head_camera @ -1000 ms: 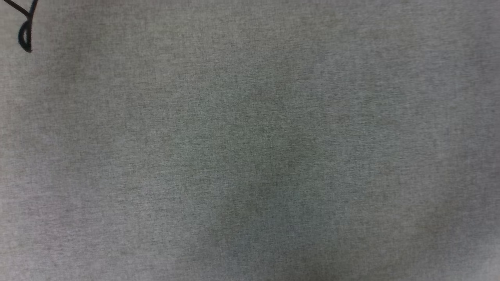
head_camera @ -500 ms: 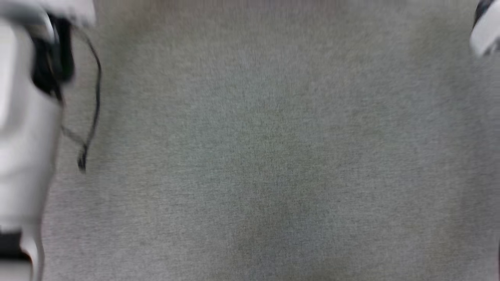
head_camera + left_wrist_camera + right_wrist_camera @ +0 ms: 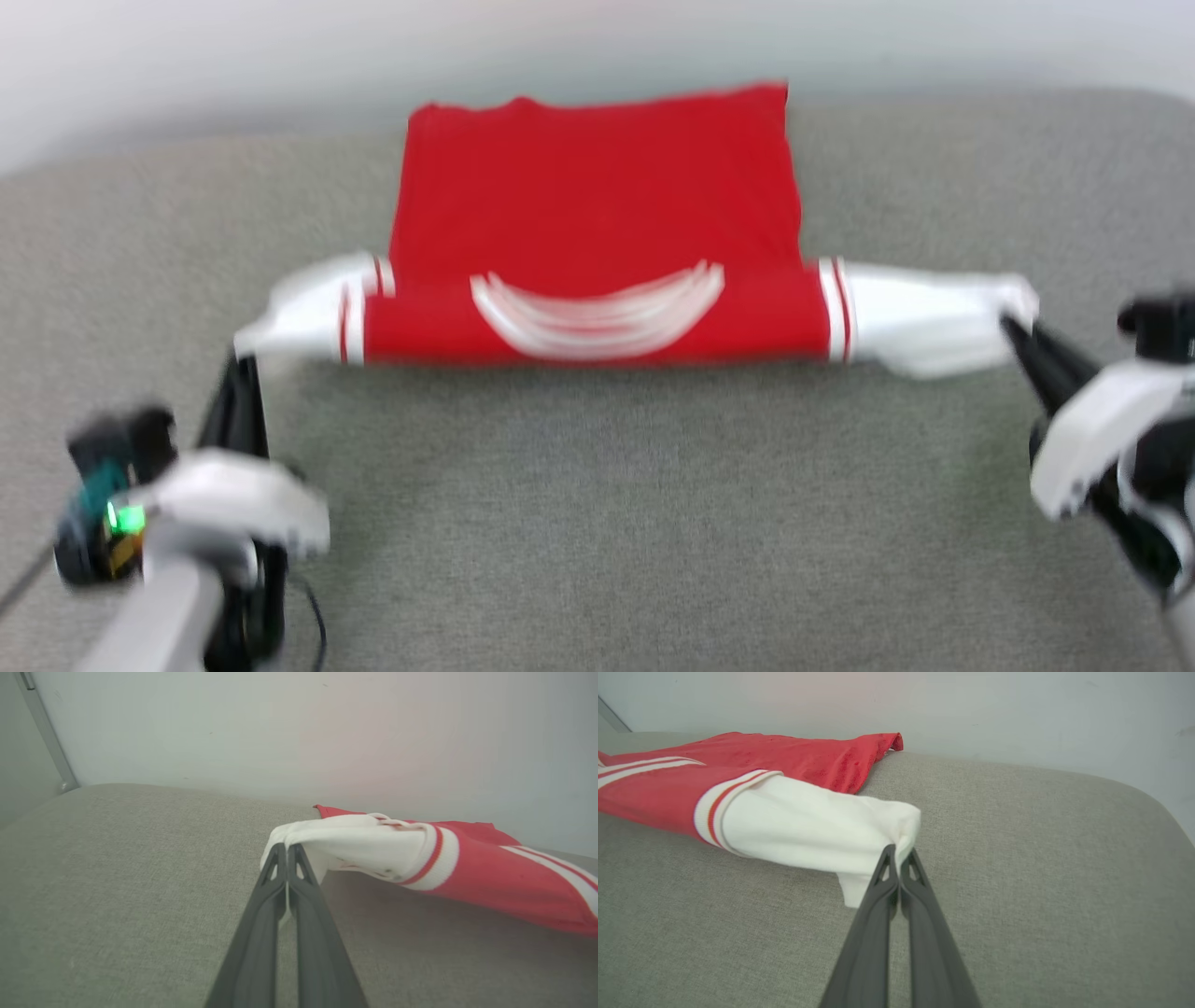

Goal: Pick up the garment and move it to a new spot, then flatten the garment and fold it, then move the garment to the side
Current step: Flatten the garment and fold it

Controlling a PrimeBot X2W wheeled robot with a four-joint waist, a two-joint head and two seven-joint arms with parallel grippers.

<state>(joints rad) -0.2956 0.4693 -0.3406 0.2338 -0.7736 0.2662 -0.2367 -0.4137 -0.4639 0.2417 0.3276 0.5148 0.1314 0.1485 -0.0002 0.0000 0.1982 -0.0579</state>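
While garment (image 3: 597, 215) stretches between them, left fingers (image 3: 254, 947) pinch one white sleeve (image 3: 355, 844), right fingers (image 3: 868, 947) other

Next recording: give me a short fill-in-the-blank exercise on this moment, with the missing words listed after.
1. The left gripper is shut on the tip of a ____ sleeve of the garment.
2. The right gripper is shut on the garment's other ____.
3. Between its sleeves, the garment's body is ____, and its far edge rests on the grey fabric surface.
Missing words: white; sleeve; red.
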